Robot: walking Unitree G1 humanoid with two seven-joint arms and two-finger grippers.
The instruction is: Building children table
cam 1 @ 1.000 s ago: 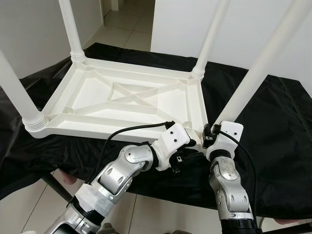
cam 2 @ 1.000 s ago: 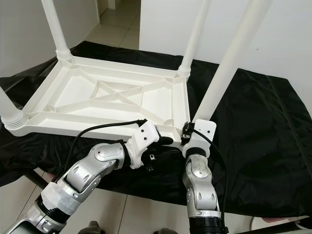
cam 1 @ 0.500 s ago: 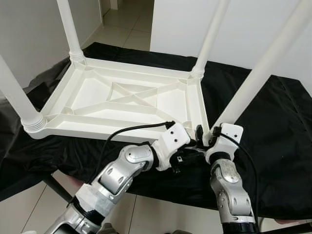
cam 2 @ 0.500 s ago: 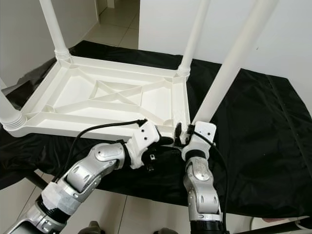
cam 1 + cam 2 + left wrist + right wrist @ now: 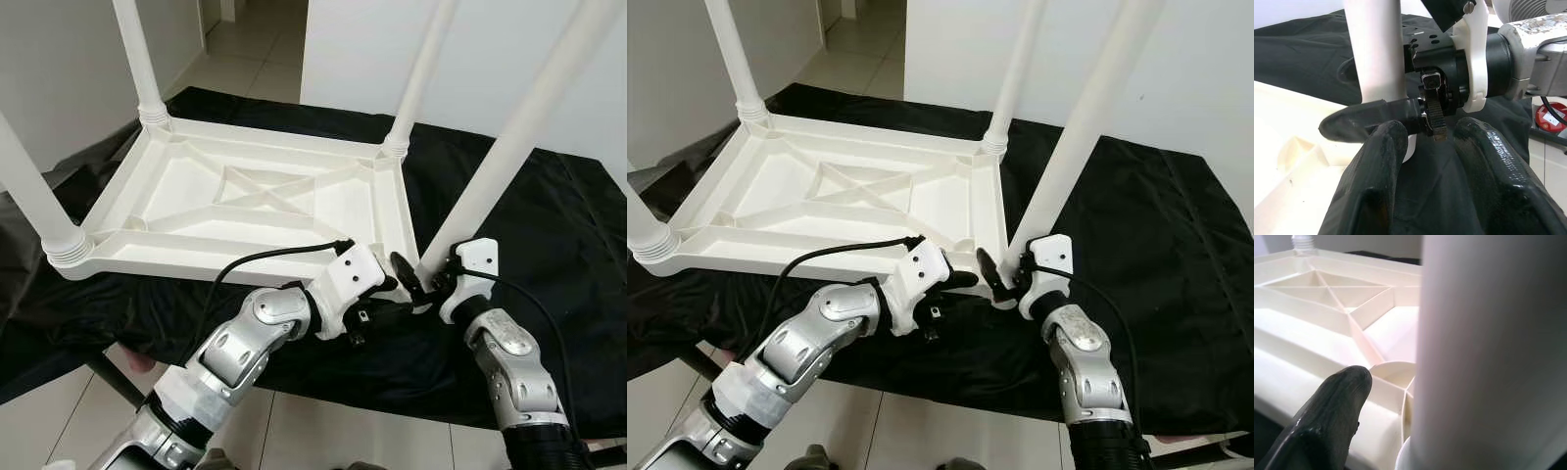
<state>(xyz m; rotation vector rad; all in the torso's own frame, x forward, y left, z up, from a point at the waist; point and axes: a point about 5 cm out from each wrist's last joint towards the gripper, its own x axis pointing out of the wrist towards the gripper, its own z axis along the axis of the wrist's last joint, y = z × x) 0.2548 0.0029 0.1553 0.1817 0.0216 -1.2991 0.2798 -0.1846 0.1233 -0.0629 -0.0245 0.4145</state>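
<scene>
Nearest the camera, the left gripper [image 5: 390,305] sits at the near right corner of the upturned white table [image 5: 245,201]. Its fingers [image 5: 1376,161] are spread a moderate way and hold nothing; black cloth shows in the gap between them.

Just beside it, the right gripper [image 5: 1004,284] is at the foot of the near right leg [image 5: 509,137]. One of its fingers [image 5: 1327,416] lies along the leg's near side, over the table's corner. The other finger is hidden behind the leg, so I cannot tell whether the leg is clamped or merely bracketed.

The children's table lies top-down on a black cloth [image 5: 549,255] spread over a larger table. Four legs stand in its corners: near left leg [image 5: 34,196], far left leg [image 5: 137,59], far right leg [image 5: 421,69]. The near right leg leans outward compared with the others.

Risks, judged:
- The leaning leg may not be fully seated. A sideways push from the right gripper could cross the thread or pop it out.
- The two grippers work almost touching. A turn of either wrist could knock the other, or snag the left arm's cable [image 5: 274,259].
- The table's near edge is close to the cloth's drop. A hard push could slide it on the cloth.

Writing: none readable. No brand or label on the table, cloth or arms. A red object at the edge of the left wrist view is too small to read.
</scene>
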